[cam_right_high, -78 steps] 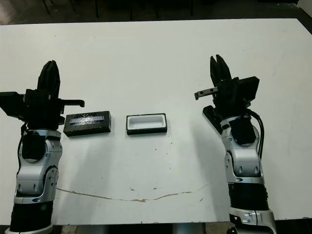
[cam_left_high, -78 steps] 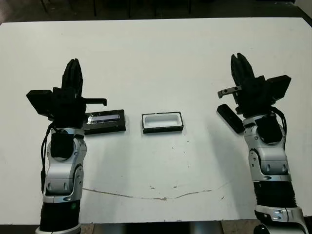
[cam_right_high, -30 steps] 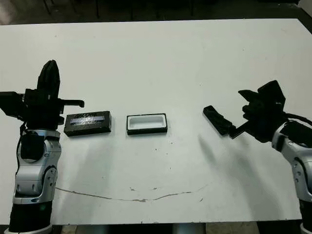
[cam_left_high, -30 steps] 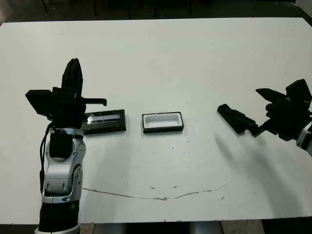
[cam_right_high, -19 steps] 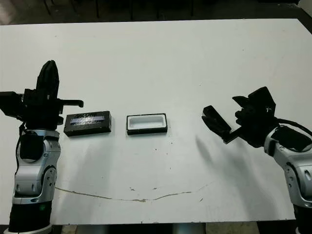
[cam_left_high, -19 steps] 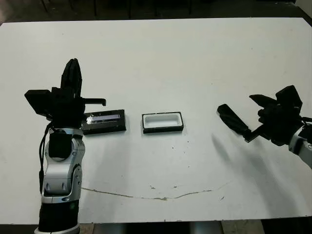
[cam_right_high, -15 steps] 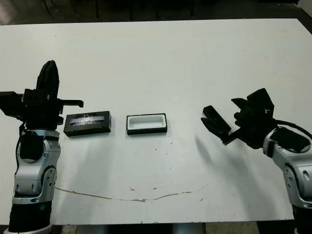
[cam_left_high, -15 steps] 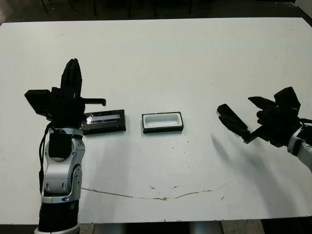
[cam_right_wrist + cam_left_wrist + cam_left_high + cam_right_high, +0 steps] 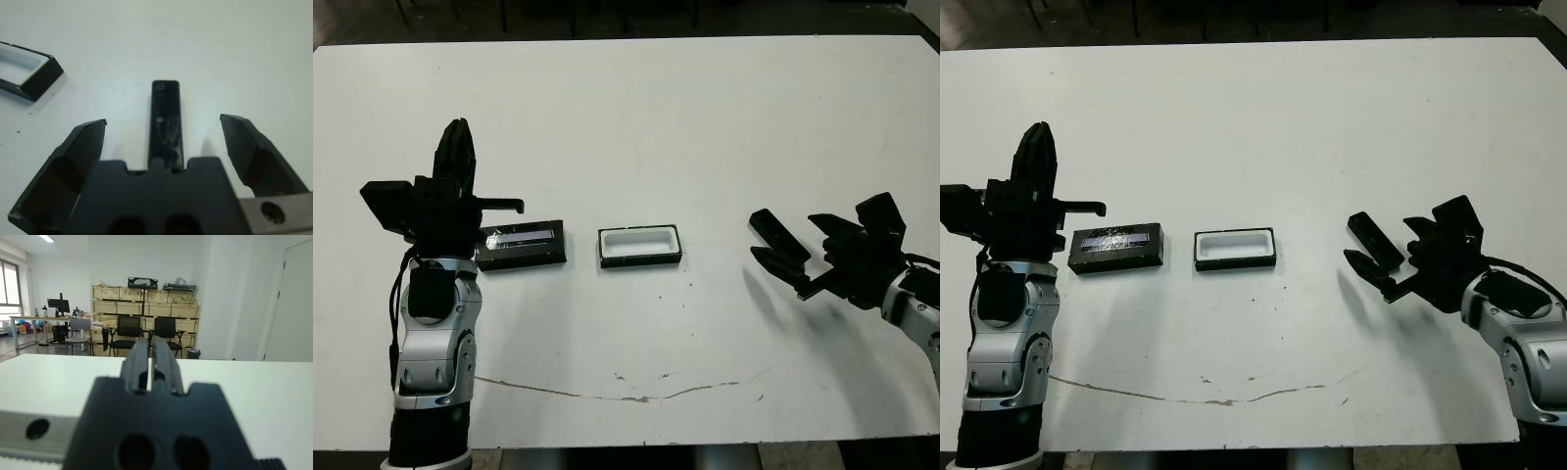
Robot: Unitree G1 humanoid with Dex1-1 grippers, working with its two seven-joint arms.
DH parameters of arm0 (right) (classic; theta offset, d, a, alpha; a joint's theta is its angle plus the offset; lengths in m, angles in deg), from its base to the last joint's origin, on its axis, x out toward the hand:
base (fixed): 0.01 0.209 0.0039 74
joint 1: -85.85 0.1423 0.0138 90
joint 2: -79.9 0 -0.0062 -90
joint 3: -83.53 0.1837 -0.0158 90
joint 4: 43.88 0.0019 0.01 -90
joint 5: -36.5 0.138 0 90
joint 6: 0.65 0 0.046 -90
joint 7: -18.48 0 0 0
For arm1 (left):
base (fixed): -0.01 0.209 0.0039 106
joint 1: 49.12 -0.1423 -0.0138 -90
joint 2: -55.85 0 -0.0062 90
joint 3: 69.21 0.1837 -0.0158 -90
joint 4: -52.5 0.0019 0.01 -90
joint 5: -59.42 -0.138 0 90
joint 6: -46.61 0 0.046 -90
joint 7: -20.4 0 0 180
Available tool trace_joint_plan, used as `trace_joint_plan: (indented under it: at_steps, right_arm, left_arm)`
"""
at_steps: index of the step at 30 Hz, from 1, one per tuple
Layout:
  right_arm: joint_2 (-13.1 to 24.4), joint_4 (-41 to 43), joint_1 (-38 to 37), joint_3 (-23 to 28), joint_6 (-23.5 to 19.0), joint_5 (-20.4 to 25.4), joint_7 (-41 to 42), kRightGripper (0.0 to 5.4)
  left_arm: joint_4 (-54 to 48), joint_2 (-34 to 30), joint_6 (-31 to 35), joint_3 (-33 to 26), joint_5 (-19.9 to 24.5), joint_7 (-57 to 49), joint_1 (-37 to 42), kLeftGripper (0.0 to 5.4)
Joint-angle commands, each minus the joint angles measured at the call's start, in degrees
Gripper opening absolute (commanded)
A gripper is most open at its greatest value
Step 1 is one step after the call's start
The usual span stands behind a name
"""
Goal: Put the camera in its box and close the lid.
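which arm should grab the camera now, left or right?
Right. The right gripper is open with a finger on each side of the camera, low at the table. The left gripper is shut and raised by the lid, with the box between it and the camera.

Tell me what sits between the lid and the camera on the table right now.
Only the box lies between them, open with its white lining showing, just right of the lid. From box to camera the table is bare, as both eye views show.
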Motion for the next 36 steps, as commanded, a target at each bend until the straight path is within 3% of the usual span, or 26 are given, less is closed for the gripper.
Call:
trace_joint_plan:
  at_steps: [1, 10, 20, 24, 36]
  right_arm:
    - [-0.14, -2.02, -1.03, -0.57, 0.68, -0.97, 0.00, 5.38]
    - [-0.45, -3.73, -0.98, -1.24, 2.53, -1.69, 0.25, 5.38]
    - [-1.90, -3.50, -0.69, -1.66, 1.17, -1.23, -0.65, 5.38]
    - [-2.29, -1.88, -1.34, -1.55, 0.92, -1.92, -2.35, 4.92]
    - [-2.32, -0.03, -1.71, -1.80, 1.86, -5.77, -5.78, 2.75]
  left_arm:
    - [0.38, -0.54, 0.98, -0.35, 0.28, 0.09, -1.50, 0.00]
    - [0.72, -0.69, 0.50, -0.31, 0.14, 0.29, -1.44, 0.00]
    - [0.44, -0.61, 0.84, -0.43, 0.31, 0.30, -1.51, 0.00]
    - [0.14, -0.64, 1.10, -0.31, -0.25, -0.03, -1.65, 0.00]
    - [-0.25, -0.63, 1.35, -0.45, -0.56, -0.51, -1.89, 0.00]
